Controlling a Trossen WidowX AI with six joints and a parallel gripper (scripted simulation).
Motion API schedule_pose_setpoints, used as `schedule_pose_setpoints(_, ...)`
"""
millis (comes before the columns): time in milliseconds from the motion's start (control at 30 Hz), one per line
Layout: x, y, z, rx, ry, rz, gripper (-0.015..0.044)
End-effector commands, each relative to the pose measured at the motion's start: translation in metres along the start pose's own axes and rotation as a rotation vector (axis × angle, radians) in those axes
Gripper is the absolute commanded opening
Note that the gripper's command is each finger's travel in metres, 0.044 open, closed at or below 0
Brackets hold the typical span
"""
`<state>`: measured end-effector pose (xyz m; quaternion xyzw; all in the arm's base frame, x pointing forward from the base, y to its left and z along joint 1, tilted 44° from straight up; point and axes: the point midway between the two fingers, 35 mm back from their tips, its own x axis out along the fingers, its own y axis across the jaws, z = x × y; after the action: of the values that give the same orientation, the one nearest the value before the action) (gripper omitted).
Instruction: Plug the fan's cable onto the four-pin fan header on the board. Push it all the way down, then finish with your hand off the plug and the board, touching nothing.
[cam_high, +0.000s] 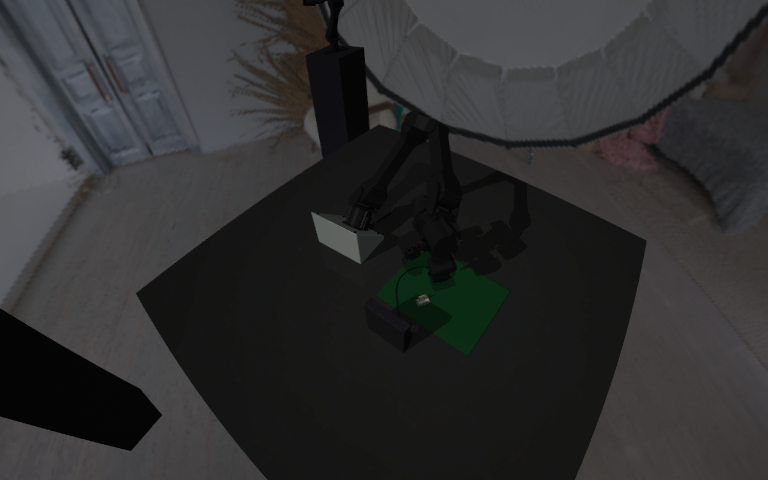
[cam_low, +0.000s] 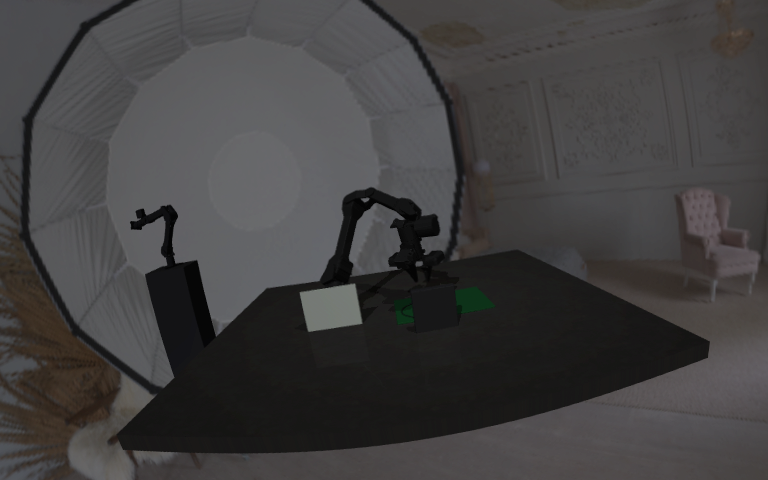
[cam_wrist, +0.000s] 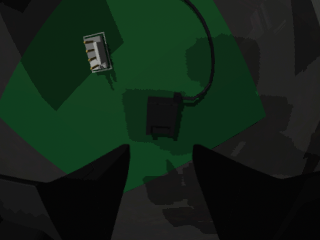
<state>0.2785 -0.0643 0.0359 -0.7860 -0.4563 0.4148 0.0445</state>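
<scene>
The green board lies flat on the table. The small white four-pin header stands on it, its gold pins visible in the wrist view. The black plug is over the board, apart from the header; the top view has it hidden by the arm. The thin black cable curves from the plug's upper right corner in the wrist view. My gripper is open and empty above the board, its fingertips just short of the plug in the wrist view.
The dark upright fan box stands at the board's edge, beside the header. A pale slanted panel stands by my arm's base. A smaller arm stands on a black pedestal beyond the table.
</scene>
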Motion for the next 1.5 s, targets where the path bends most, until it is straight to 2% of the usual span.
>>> schedule_pose_setpoints(0,0.003,-0.001,-0.002,0.045,0.022,-0.011,0.021)
schedule_pose_setpoints(100,0.006,-0.001,-0.002,0.045,0.022,-0.011,0.021)
schedule_pose_setpoints(267,0.034,-0.002,0.004,0.044,0.023,-0.011,0.021)
schedule_pose_setpoints(1367,0.074,-0.003,0.013,0.044,0.024,-0.012,0.021)
schedule_pose_setpoints(1467,0.071,-0.003,0.013,0.038,0.02,-0.01,0.0131)
